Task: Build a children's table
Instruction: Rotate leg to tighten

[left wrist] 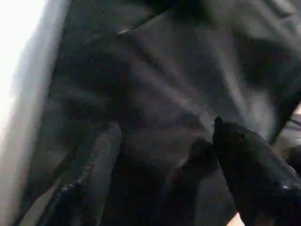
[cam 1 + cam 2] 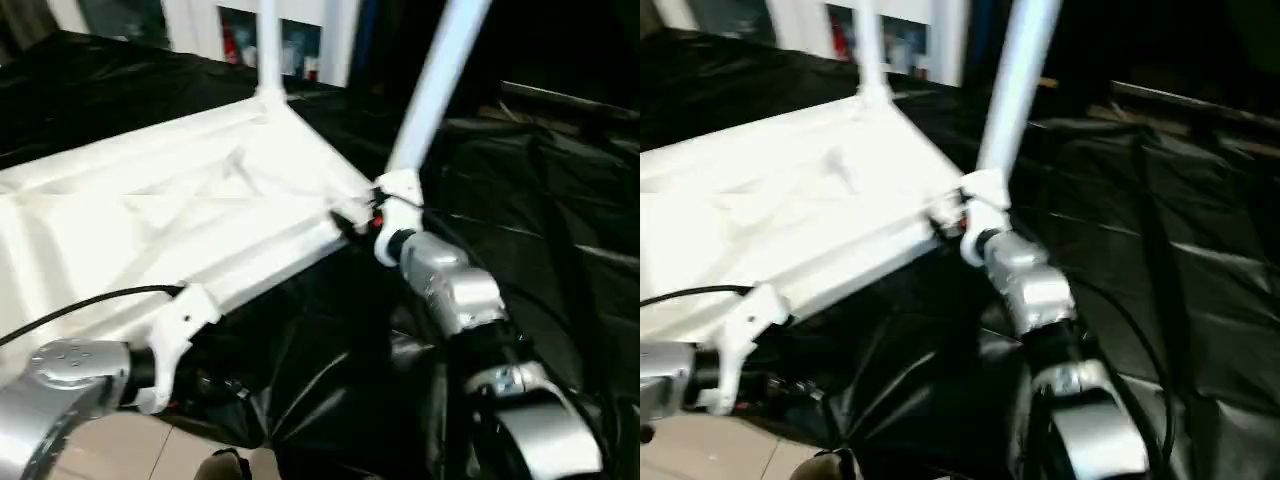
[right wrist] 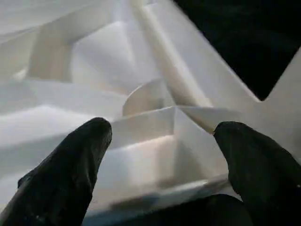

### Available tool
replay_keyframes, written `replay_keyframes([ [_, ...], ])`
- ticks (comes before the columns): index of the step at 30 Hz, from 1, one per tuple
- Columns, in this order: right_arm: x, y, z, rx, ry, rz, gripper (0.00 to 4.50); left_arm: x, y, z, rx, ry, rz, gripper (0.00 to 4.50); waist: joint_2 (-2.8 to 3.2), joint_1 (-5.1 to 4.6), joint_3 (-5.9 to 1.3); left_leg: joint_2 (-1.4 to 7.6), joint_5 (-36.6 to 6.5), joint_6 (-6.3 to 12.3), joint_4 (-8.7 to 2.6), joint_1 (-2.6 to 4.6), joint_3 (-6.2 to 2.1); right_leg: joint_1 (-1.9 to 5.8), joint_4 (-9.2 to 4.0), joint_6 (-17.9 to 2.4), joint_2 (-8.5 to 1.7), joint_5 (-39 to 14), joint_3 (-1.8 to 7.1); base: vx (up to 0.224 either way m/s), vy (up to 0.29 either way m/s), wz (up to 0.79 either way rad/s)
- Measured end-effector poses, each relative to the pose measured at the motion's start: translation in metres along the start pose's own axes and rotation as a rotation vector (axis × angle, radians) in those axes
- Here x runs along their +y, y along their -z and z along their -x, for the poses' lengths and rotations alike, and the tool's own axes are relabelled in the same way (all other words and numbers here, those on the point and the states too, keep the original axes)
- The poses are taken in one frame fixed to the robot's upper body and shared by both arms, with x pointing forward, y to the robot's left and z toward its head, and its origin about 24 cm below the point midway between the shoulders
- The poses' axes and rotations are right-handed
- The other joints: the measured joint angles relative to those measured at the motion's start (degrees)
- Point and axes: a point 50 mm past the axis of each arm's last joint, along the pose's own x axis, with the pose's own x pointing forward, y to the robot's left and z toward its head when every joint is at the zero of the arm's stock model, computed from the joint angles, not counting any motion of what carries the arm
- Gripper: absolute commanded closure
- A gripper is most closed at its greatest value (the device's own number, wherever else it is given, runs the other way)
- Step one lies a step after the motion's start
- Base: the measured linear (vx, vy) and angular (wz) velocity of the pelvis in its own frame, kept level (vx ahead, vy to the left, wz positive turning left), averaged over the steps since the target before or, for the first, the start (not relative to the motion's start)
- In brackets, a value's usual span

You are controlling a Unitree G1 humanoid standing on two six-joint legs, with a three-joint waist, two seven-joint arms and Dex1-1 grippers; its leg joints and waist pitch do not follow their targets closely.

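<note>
Gaping wide, the right gripper (image 3: 160, 136) faces the ribbed corner of the upturned table top (image 2: 180, 220) (two legs (image 2: 430, 90) standing in sockets); the left gripper (image 1: 164, 155), open, hangs over black sheeting (image 2: 540, 240).

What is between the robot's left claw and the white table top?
In the left wrist view, only crinkled black sheet lies between the open left claw and the white table top at the picture's edge.
</note>
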Motion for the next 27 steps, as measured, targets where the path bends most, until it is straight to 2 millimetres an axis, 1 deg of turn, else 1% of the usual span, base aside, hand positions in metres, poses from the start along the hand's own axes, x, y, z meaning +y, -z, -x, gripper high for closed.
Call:
replay_keyframes([
  [2, -0.006, 0.001, 0.000, -0.003, 0.032, -0.014, 0.34, 0.004, -0.003, 0.002, -0.018, -0.036, -0.010, 0.52, -0.02, 0.19, -0.01, 0.01, 0.02, -0.02, 0.05, 0.02, 0.13, 0.05, 0.05, 0.03, 0.11, -0.02, 0.26, 0.000, 0.000, 0.00],
  [3, -0.008, 0.000, -0.001, -0.006, 0.052, -0.029, 0.34, 0.006, -0.006, 0.003, -0.034, -0.051, -0.020, 0.52, -0.01, 0.24, -0.01, 0.00, 0.03, -0.03, 0.09, 0.02, 0.14, 0.05, 0.13, 0.02, 0.24, -0.02, 0.56, 0.000, 0.000, 0.00],
  [4, -0.010, 0.000, -0.002, -0.007, 0.069, -0.039, 0.34, 0.008, -0.009, 0.005, -0.046, -0.066, -0.030, 0.29, -0.01, 0.25, -0.01, 0.00, 0.04, -0.04, 0.18, 0.02, 0.16, 0.03, 0.30, 0.05, 0.30, -0.03, 0.74, 0.000, 0.000, 0.00],
  [7, -0.020, 0.000, -0.002, -0.009, 0.118, -0.058, 0.34, 0.011, -0.013, 0.009, -0.066, -0.088, -0.041, 0.20, -0.02, 0.46, -0.01, 0.00, 0.04, -0.05, 0.52, 0.01, 0.21, -0.03, 0.86, 0.20, 0.32, -0.19, 0.92, 0.000, 0.000, 0.00],
  [8, -0.025, 0.001, -0.002, -0.008, 0.138, -0.063, 0.34, 0.011, -0.014, 0.009, -0.070, -0.093, -0.046, 0.07, -0.02, 0.58, -0.02, 0.00, 0.04, -0.05, 0.63, 0.02, 0.20, -0.02, 0.97, 0.25, 0.32, -0.23, 0.93, 0.000, 0.000, 0.00],
  [10, -0.036, 0.000, 0.000, -0.006, 0.186, -0.070, 0.34, 0.013, -0.015, 0.010, -0.078, -0.106, -0.059, 0.07, -0.02, 0.92, -0.02, 0.00, 0.04, -0.04, 0.75, -0.01, 0.20, -0.01, 1.08, 0.36, 0.32, -0.30, 1.00, 0.000, 0.000, 0.00],
  [12, -0.049, 0.001, 0.004, -0.006, 0.240, -0.077, 0.34, 0.017, -0.016, 0.010, -0.081, -0.138, -0.067, 0.07, -0.02, 1.32, -0.02, 0.01, 0.04, -0.04, 1.00, -0.05, 0.17, 0.00, 1.29, 0.48, 0.32, -0.37, 1.04, 0.000, 0.000, 0.00],
  [14, -0.069, 0.002, 0.011, -0.002, 0.317, -0.082, 0.34, 0.021, -0.015, 0.012, -0.081, -0.156, -0.068, 0.07, 0.00, 1.78, -0.03, 0.01, 0.04, -0.04, 1.02, -0.17, 0.24, 0.08, 1.31, 0.52, 0.32, -0.40, 1.17, 0.000, 0.000, 0.00],
  [16, -0.082, 0.003, 0.016, 0.001, 0.371, -0.089, 0.34, 0.023, -0.015, 0.012, -0.083, -0.174, -0.072, 0.07, 0.01, 2.00, -0.03, 0.03, 0.04, -0.04, 1.13, -0.22, 0.31, 0.09, 1.40, 0.51, 0.30, -0.39, 1.23, 0.000, 0.000, 0.00],
  [19, -0.106, 0.005, 0.027, 0.007, 0.462, -0.090, 0.34, 0.029, -0.019, 0.009, -0.112, -0.211, -0.098, 0.07, 0.10, 2.69, -0.04, 0.05, 0.04, -0.03, 1.53, -0.30, 0.28, 0.05, 1.78, 0.52, 0.25, -0.40, 1.23, 0.000, 0.000, 0.00],
  [21, -0.124, 0.002, 0.037, -0.012, 0.528, -0.084, 0.34, 0.032, -0.020, 0.008, -0.136, -0.232, -0.109, 0.07, 0.20, 2.86, -0.07, 0.05, 0.04, -0.03, 1.61, -0.34, 0.26, 0.04, 1.82, 0.55, 0.25, -0.41, 1.23, 0.000, 0.000, 0.00],
  [23, -0.137, -0.007, 0.046, -0.044, 0.568, -0.058, 0.34, 0.033, -0.018, 0.006, -0.158, -0.232, -0.109, 0.07, 0.33, 2.76, -0.18, 0.06, 0.04, -0.03, 1.70, -0.33, 0.20, 0.06, 1.85, 0.55, 0.29, -0.41, 1.21, 0.000, 0.000, 0.00],
  [25, -0.144, -0.014, 0.051, -0.072, 0.580, -0.025, 0.34, 0.029, -0.012, 0.006, -0.173, -0.207, -0.108, 0.07, 0.40, 2.26, -0.47, 0.08, 0.04, -0.03, 1.74, -0.27, 0.08, 0.09, 1.86, 0.55, 0.34, -0.40, 1.16, 0.000, 0.000, 0.00],
  [27, -0.146, -0.017, 0.053, -0.086, 0.570, 0.003, 0.34, 0.024, -0.005, 0.005, -0.189, -0.178, -0.087, 0.07, 0.48, 1.30, -0.63, 0.08, 0.04, -0.03, 1.75, -0.24, 0.00, 0.08, 1.90, 0.56, 0.40, -0.41, 1.14, 0.000, 0.000, 0.00],
])
